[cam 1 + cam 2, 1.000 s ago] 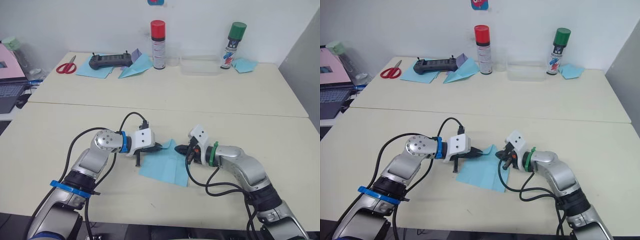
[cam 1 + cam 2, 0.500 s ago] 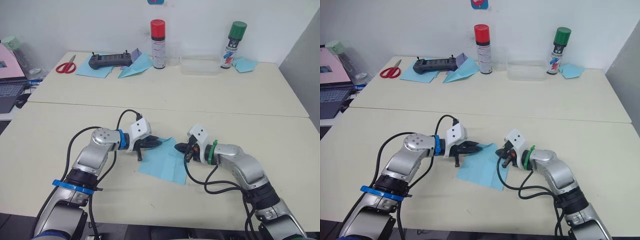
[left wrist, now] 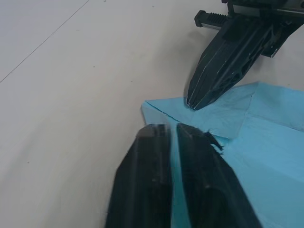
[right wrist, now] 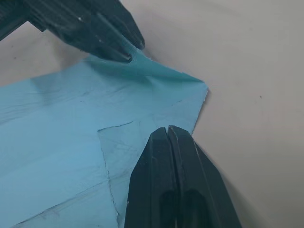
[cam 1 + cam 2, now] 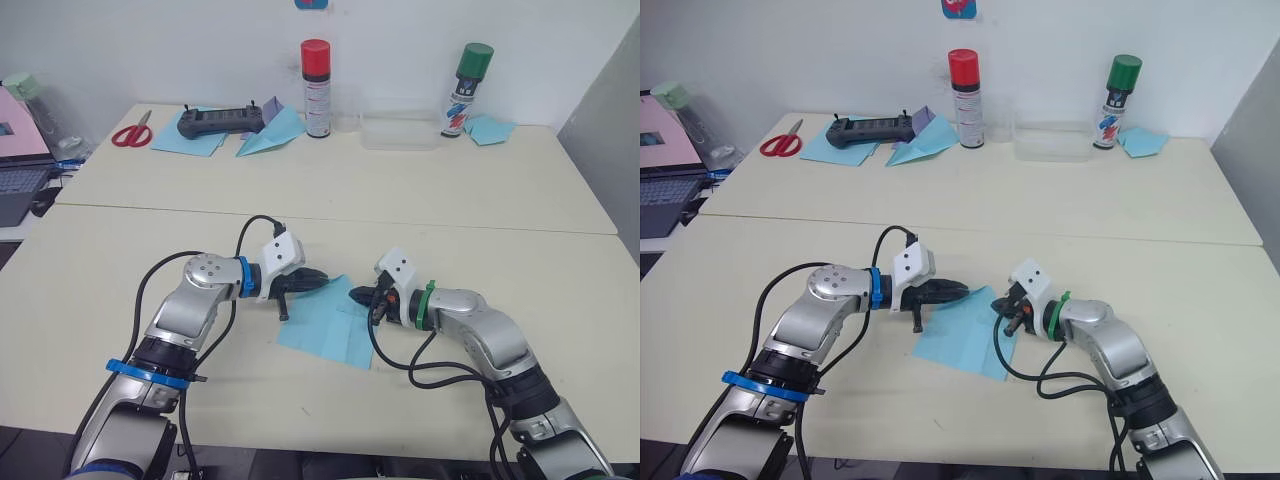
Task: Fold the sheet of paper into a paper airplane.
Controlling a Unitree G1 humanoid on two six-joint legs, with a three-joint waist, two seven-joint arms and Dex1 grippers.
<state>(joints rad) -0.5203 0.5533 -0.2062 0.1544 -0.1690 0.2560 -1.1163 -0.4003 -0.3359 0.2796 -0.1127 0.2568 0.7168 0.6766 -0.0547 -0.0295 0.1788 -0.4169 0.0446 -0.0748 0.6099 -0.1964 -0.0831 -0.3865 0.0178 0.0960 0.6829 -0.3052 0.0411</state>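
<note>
Paper sheet [image 5: 333,322], light blue and creased, lies on the near table [image 5: 90,300] between both arms. Left gripper [image 5: 320,276] is closing on its far corner from nine o'clock; right gripper [image 5: 358,296], fingers pressed together, bears on the fold from three o'clock.

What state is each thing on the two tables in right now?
Sheet of paper: flat on the near table, creased, far corner about to be pinched.
Left pincer: slightly open, closing on the sheet's far edge.
Right pincer: shut, tips on the sheet.
Red-capped can: upright, capped.
Green-capped can: upright, capped.
Scissors: lying flat.
Clear tray: upright.
</note>
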